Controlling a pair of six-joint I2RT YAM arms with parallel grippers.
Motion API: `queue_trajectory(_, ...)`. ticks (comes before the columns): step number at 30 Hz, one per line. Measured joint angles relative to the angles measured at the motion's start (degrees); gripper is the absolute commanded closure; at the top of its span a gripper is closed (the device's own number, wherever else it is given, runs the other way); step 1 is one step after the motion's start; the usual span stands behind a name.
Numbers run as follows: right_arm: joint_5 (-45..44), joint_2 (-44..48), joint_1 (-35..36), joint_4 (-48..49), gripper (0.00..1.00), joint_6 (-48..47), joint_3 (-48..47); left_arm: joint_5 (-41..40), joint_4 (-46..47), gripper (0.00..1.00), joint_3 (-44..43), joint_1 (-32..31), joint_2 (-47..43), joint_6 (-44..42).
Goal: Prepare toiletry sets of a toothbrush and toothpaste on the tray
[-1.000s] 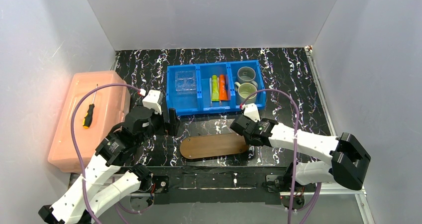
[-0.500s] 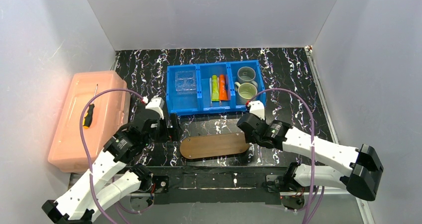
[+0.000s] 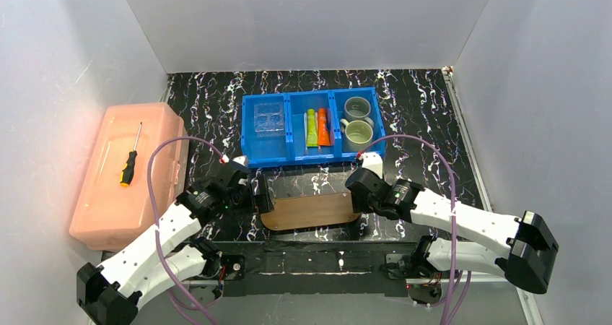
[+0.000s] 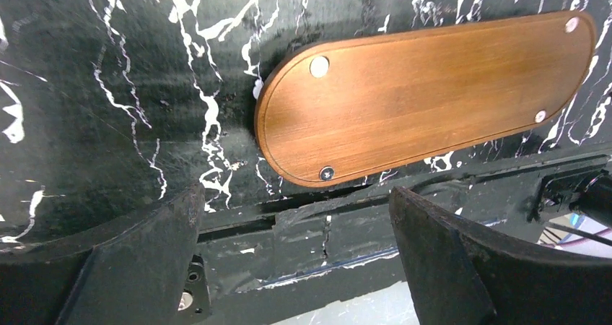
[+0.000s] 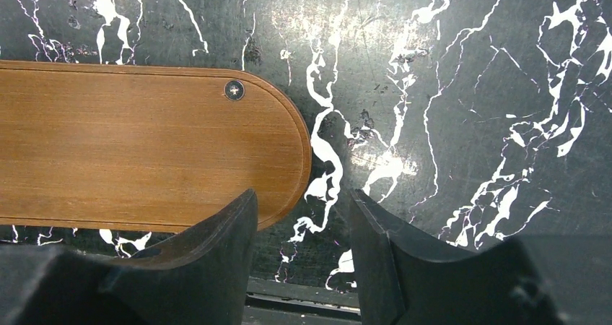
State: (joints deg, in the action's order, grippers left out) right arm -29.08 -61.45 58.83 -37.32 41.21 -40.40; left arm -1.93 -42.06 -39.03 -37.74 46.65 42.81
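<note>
Tray (image 3: 310,211) lies between left pincer (image 4: 296,195), right pincer (image 5: 303,195).

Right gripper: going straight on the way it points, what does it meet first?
Probably the tray, at its rounded end: the right gripper points down with one finger over that rim, the other over the table. Depth is unclear, so tray before table is a guess.

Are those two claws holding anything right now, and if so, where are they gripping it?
Nothing is held. The left gripper and right gripper both have open jaws, one by each end of the wooden tray.
</note>
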Motion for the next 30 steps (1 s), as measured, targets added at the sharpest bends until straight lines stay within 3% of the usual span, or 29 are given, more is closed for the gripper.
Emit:
queue_trajectory(3, 0.4, 0.1, 0.0, 0.7, 0.41, 0.4, 0.6, 2.1, 0.8, 0.01, 1.9, 0.0, 1.6, 1.0)
queue_trajectory(10, 1.4, 0.7, 0.0, 3.1, 0.25, 1.0, 3.3, 6.3, 4.0, 0.01, 5.0, 0.0, 3.7, 3.2)
queue_trajectory(18, 2.5, 2.3, -0.3, 7.7, 0.13, 1.0, 5.8, 8.9, 8.0, 0.01, 6.4, 0.0, 6.0, 4.8)
queue_trajectory(30, 6.0, 7.0, -2.7, 16.1, 0.07, -0.1, 11.0, 9.8, 11.8, 0.01, 6.6, 0.0, 10.8, 5.5)
